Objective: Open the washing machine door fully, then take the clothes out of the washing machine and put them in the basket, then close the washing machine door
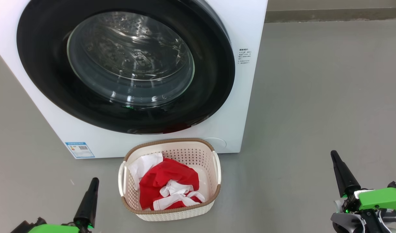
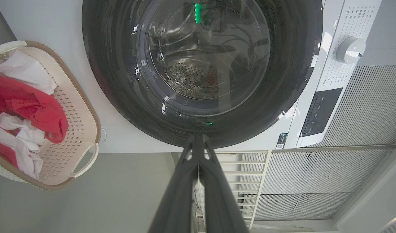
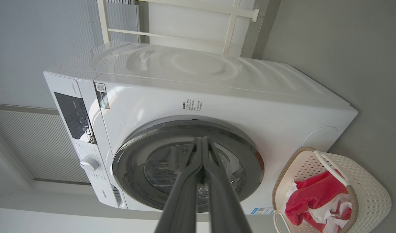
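Observation:
The white washing machine (image 1: 246, 29) stands ahead with its round black-rimmed door (image 1: 204, 97) lying flush against the front, glass window (image 1: 130, 58) showing the steel drum behind. In front of it on the floor sits the cream basket (image 1: 217, 174), holding the red and white clothes (image 1: 167, 186). My left gripper (image 1: 94, 181) is low at the left of the basket, shut and empty. My right gripper (image 1: 333, 155) is well to the right, also shut and empty. In the left wrist view the door (image 2: 120, 97) and basket (image 2: 84, 136) appear; the right wrist view shows the machine (image 3: 217, 84), door (image 3: 249, 161) and basket (image 3: 363, 181).
Grey floor (image 1: 314, 97) spreads to the right of the machine and around the basket. A control panel with a white dial (image 2: 350, 50) sits on the machine's front. A pale metal rack (image 2: 246, 174) and ribbed wall panels stand behind the machine.

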`<state>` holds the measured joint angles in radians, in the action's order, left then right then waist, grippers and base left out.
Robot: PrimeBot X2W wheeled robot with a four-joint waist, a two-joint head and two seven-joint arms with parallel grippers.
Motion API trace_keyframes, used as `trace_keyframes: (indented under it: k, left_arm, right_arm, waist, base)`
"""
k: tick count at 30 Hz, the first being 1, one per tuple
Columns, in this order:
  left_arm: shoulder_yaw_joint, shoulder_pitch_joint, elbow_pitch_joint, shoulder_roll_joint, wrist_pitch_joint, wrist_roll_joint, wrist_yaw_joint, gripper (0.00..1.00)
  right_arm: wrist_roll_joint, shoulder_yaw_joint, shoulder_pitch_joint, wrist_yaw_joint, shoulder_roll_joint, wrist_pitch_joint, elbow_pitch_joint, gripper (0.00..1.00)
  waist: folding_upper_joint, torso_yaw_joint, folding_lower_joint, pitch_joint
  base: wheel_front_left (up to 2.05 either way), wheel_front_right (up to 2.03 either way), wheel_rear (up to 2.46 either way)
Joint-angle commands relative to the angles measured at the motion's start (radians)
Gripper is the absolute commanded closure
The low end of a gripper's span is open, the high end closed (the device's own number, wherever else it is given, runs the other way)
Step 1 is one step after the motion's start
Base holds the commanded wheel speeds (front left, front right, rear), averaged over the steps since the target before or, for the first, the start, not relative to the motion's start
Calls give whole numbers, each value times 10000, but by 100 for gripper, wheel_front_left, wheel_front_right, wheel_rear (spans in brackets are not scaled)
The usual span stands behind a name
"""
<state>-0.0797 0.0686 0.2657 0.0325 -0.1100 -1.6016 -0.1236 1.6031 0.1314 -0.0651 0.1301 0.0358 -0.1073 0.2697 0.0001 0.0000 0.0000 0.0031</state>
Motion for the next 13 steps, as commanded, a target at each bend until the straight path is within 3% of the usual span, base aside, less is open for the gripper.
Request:
trace_keyframes:
  k: [1, 13]
  left_arm:
    - [-341, 394, -205, 177, -32, -71, -71, 100]
    - [-341, 394, -205, 177, -32, -71, -71, 100]
  right_arm:
    - [56, -178, -428, 6, 144, -58, -249, 100]
    - [57, -178, -428, 6, 144, -58, -249, 100]
  waist:
    - [-1, 0, 0, 0]
    - [-1, 0, 0, 0]
  base:
    - [0, 0, 0]
    - [0, 0, 0]
